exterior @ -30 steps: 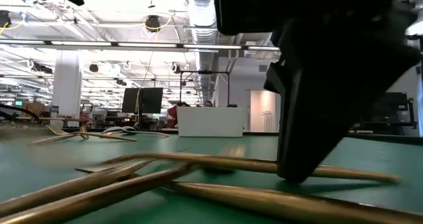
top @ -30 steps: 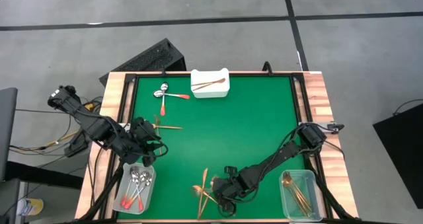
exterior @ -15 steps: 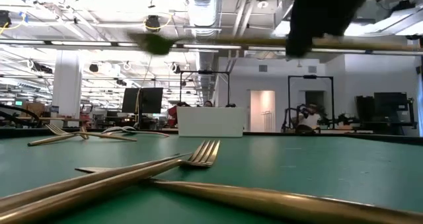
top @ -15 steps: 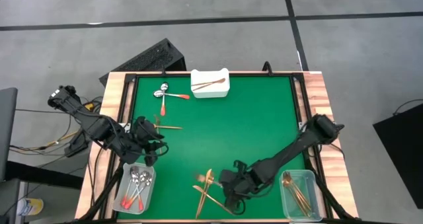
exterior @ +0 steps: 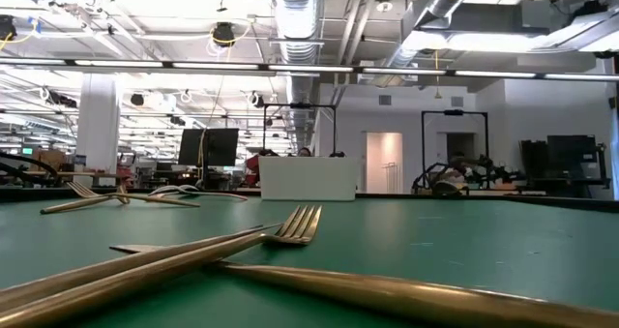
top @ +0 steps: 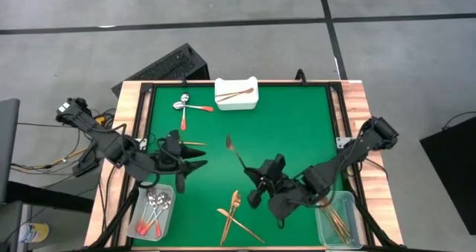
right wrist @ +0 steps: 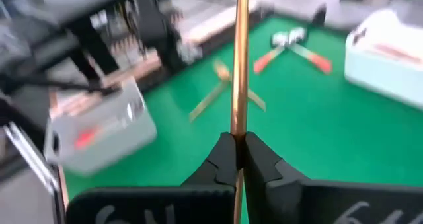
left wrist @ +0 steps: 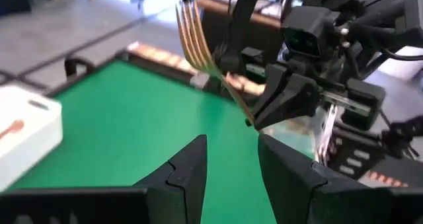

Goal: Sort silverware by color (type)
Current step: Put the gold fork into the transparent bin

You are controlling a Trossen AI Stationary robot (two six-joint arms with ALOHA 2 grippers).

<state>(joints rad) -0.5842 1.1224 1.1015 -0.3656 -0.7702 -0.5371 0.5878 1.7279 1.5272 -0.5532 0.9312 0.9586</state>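
From above, the right gripper [top: 262, 179] pinches a gold fork [top: 236, 154] near its handle end, lifted left of the right-hand bin [top: 349, 207]. The right wrist view shows it slim, stiff and shiny (likely slippery, prone to pivot). In the left wrist view, the left gripper [left wrist: 231, 159] hangs part-open and empty.

Green mat on the desk [top: 282, 126] with a wood-look border. White rectangular tray [top: 236, 94] sat at the far edge, and two clear plastic bins at the near corners, one left [top: 152, 211], one right [top: 336, 216]. Black box [top: 169, 65] was lying on the grey floor [top: 387, 59] behind.
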